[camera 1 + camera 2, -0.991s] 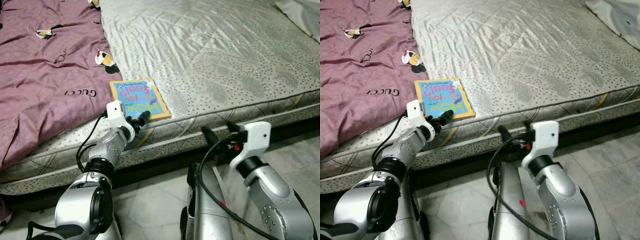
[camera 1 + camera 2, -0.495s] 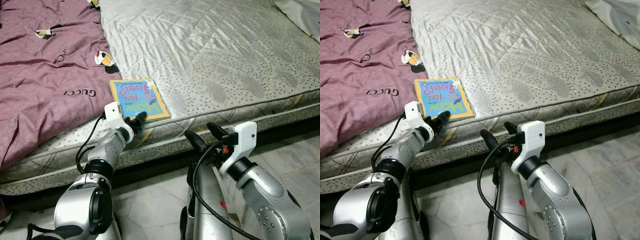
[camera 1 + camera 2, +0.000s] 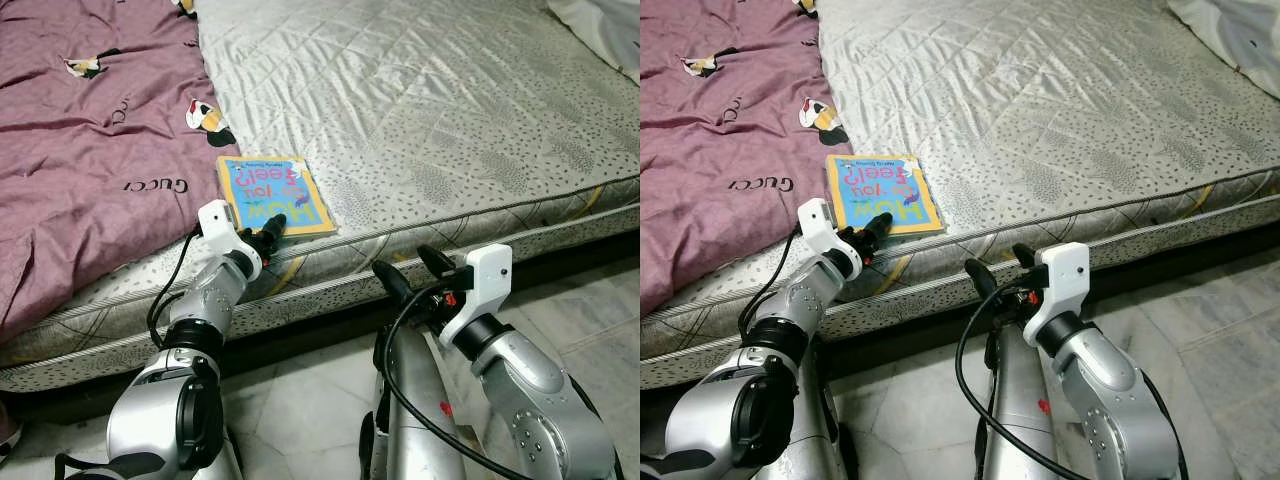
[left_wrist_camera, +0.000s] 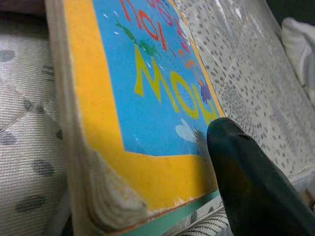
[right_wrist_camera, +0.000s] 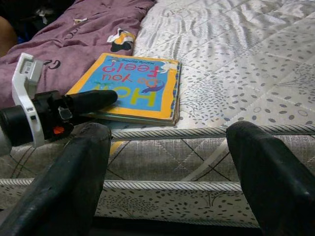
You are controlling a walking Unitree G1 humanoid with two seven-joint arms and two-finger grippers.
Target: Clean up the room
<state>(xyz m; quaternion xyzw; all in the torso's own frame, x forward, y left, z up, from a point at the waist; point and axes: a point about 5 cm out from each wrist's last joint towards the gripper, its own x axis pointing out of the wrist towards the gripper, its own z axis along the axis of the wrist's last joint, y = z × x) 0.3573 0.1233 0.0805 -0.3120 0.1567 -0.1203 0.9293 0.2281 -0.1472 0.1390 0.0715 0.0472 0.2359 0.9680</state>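
1. Mattress (image 3: 450, 110), grey quilted, takes up most of the scene. It's the surface everything sits on; soft top, so anything pressed down sinks a bit. Piped edge runs just below the book.
2. Purple blanket (image 3: 90, 150) w/ cartoon prints covers the robot's left side of the bed, its hem just beside the book's far corner. Could snag if the book gets dragged that way.
3. Book (image 3: 275, 195), blue & yellow board cover, lies flat near the mattress edge. Looks light, stiff, thick-paged, corner worn; glossy face prob slippery. Best bet: pinch the near edge that sits at the mattress lip, one finger under, one on top.
4. Right gripper (image 3: 408, 273) hangs off the bed edge, well apart from the book, fingers spread wide, nothing held.
5. Left gripper (image 3: 268, 230) is at the book's near edge; one fingertip (image 4: 246, 182) rests on the cover. Can't tell how far it's spread or whether it has a grip.
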